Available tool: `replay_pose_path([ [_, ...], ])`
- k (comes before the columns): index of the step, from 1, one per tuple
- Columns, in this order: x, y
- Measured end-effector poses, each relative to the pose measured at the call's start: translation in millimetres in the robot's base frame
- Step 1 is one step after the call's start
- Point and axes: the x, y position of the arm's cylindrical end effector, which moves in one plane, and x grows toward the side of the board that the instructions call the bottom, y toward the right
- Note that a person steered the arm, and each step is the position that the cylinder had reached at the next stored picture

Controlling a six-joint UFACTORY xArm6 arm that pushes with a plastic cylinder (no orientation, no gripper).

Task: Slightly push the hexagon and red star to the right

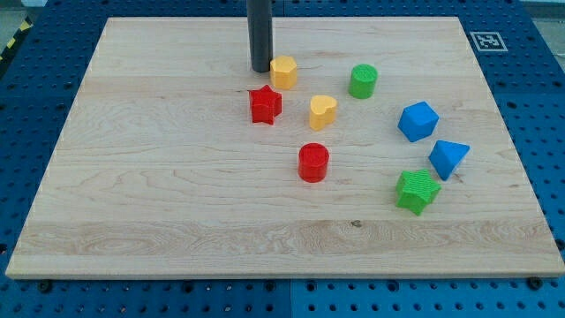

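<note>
Camera view, front edge first: pale wooden board [177, 221] lying on a blue pegboard bench [26, 132], bare along the whole lower strip. No tray, bowl or box anywhere in sight; every block sitting loose on the wood.

Nearest to the view's bottom: green star [417, 191], over on the view's right. Just above it and a little right, blue pyramid-like block [448, 158], close by but whether touching, cannot tell. Further toward the view's left at about the same depth, red cylinder [313, 162], standing upright and alone.

Next row back: blue cube-like block [418, 121] on the view's right, tilted on the wood. Toward the middle, yellow heart [322, 111], apart from its neighbours. Left of that, red star [265, 104], near the heart but not touching.

Further back: green cylinder [363, 80], upright, well right of centre. Left of it, yellow hexagon [283, 71], sitting just above and slightly right of the red star, with a narrow gap between the two.

Farthest: my tip [261, 69], the lower end of a plain dark rod with nothing to open or close, coming straight down from the view's top. Resting on the board right against the hexagon's left side, seemingly touching. Above the red star, clear of it.

Black-and-white marker tag [485, 41] at the board's far right corner.
</note>
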Motion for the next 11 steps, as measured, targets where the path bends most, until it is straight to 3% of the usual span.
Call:
replay_pose_path([
  [2, 6, 0],
  [6, 75, -11],
  [8, 52, -11],
  [11, 75, 3],
])
